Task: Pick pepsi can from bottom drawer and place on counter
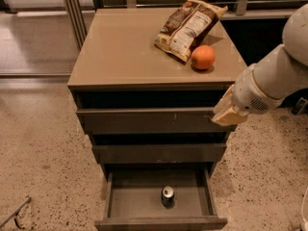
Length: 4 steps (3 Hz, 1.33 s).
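Pepsi can (167,195) stands upright in the bottom drawer (134,203), well below and left of the gripper (227,113), whose state cannot be told.

Smooth, slightly glossy tan counter (125,52). Matt grey bottom drawer (159,222). Shiny silver metal top noted on dark pepsi can (167,195). Matt beige plastic-looking gripper (226,112) seen at 4 o'clock from counter.
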Tool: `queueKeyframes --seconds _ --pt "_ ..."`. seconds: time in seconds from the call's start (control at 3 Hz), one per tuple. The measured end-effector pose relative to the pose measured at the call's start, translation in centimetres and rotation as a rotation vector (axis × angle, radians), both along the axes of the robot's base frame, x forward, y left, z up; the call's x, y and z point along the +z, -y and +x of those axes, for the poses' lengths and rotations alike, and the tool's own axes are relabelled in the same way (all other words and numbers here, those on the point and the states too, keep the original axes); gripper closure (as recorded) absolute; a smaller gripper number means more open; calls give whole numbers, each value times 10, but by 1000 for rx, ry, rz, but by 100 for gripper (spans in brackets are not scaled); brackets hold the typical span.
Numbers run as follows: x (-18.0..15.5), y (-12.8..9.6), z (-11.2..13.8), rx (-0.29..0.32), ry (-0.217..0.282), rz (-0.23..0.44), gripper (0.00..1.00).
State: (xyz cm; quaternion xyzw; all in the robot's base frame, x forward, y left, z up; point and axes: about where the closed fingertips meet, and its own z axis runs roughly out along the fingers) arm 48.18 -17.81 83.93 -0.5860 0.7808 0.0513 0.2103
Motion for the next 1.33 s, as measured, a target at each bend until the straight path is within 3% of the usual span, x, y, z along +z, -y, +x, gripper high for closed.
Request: queueKeyframes --seconds 0.33,0.67,1.0,1.33 --pt "-68 -15 15 10 -55 19 87" --pt "-112 -21 22 9 -103 5 100" --pt "-114 -22 23 9 -105 5 100" --pt "-137 -18 18 3 -134 27 100"
